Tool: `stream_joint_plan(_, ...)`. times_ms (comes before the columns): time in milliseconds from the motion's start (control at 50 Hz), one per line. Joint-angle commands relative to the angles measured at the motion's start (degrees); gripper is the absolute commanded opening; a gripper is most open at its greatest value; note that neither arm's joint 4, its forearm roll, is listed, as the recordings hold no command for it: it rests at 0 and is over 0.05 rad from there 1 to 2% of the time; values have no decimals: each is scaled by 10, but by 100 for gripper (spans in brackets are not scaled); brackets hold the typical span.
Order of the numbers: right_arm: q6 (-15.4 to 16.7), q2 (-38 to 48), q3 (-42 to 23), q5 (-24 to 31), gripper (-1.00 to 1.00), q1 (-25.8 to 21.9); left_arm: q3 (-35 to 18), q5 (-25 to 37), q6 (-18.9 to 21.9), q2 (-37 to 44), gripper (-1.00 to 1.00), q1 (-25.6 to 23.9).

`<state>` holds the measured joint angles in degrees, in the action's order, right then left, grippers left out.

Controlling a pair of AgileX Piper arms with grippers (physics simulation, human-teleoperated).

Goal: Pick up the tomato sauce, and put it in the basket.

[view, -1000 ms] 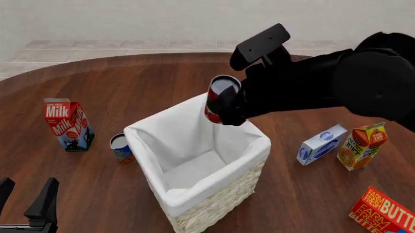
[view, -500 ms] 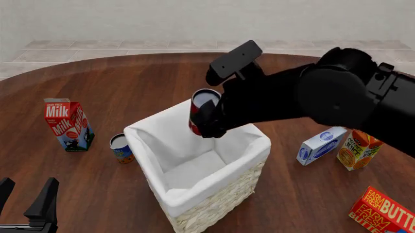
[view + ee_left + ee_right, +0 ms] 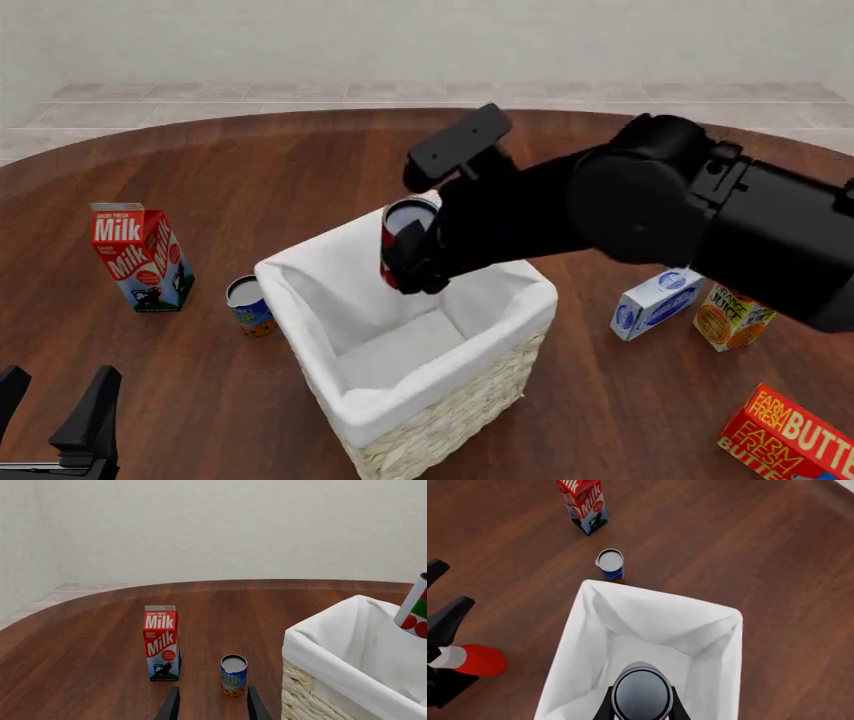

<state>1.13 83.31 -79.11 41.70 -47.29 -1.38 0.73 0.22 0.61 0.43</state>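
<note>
My right gripper (image 3: 407, 258) is shut on the tomato sauce (image 3: 403, 238), a red-labelled can with a silver top. It holds the can tilted above the open mouth of the basket (image 3: 531, 292), near the far rim. In the right wrist view the can's top (image 3: 640, 695) sits between the fingers, over the basket's white lining (image 3: 660, 605). The can (image 3: 417, 612) also shows above the basket (image 3: 320, 635) in the left wrist view. My left gripper (image 3: 51, 398) is open and empty, low at the table's near left.
A milk carton (image 3: 140, 257) and a blue-and-orange can (image 3: 250, 305) stand left of the basket. A blue-and-white carton (image 3: 661, 298), an orange juice carton (image 3: 734, 312) and a red butter box (image 3: 787, 435) lie to the right.
My right gripper has carried the tomato sauce leftward and lower, from above the basket's far rim to above its opening. The left gripper has not moved.
</note>
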Motion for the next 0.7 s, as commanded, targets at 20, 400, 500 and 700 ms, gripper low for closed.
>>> stream_joint_plan(20,-12,16,2,-2,-100,3,0,0,0,0,100,0)
stream_joint_plan(400,-18,44,-1,3,-100,3,0,0,0,0,100,0)
stream_joint_plan(500,-22,51,4,0,-100,3,0,0,0,0,100,0)
stream_joint_plan(700,-23,71,4,-2,-100,3,0,0,0,0,100,0)
